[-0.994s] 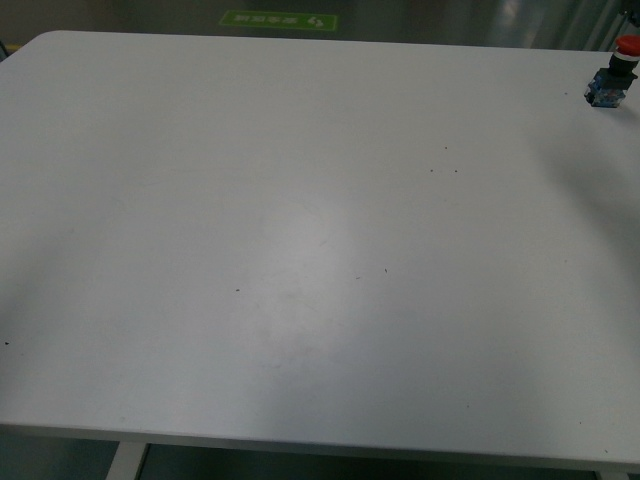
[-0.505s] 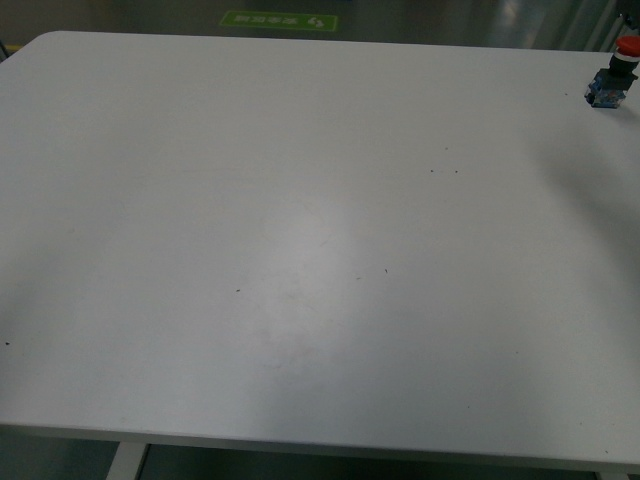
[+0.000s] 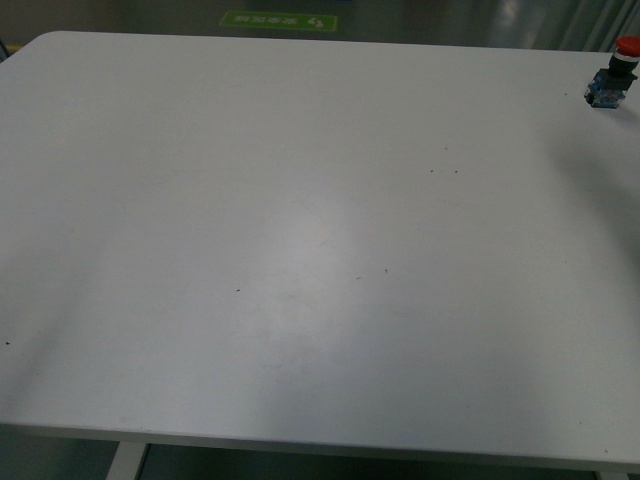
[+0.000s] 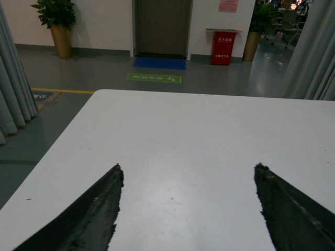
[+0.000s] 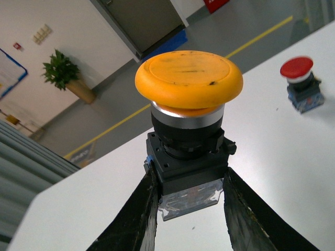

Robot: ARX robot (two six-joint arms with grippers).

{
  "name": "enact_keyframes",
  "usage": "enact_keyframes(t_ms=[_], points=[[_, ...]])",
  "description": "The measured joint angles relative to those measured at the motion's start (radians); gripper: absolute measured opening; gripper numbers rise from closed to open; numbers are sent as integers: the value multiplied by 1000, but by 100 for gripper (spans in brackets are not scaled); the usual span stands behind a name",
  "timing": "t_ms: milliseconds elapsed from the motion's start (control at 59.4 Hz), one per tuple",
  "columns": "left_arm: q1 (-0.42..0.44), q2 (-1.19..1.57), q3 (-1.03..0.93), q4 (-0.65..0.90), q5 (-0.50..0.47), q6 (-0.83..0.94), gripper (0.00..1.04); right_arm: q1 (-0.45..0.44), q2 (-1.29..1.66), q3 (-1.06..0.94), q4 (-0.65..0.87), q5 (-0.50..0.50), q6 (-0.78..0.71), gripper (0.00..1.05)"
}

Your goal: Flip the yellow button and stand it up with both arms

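In the right wrist view my right gripper is shut on the yellow button. Its two black fingers clamp the black and translucent contact block from both sides, and the yellow-orange cap points away from the wrist. The button hangs above the white table. In the left wrist view my left gripper is open and empty, its two dark fingers wide apart over bare table. Neither arm nor the yellow button shows in the front view.
A similar switch with a red cap stands near the table's far right corner, also in the right wrist view. The white table fills the front view. Beyond its far edge are floor, a green floor mark and a grey curtain.
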Motion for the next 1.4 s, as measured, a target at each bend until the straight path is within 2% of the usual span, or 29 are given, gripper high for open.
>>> enact_keyframes(t_ms=[152,320,505,657,792,960,1398], points=[[0,0,0,0,0,1,100,-12,99,61,48,33,-225,29],[0,0,0,0,0,2,98,-56,201,142,54,71,-438,29],[0,0,0,0,0,2,98,-156,306,282,-60,101,-600,29],[0,0,0,0,0,2,98,-206,344,321,-134,125,-613,29],[0,0,0,0,0,2,98,-223,365,322,-170,108,-554,29],[0,0,0,0,0,2,98,-208,423,313,-172,72,-483,29],[0,0,0,0,0,2,98,-196,518,382,-167,92,-478,29]])
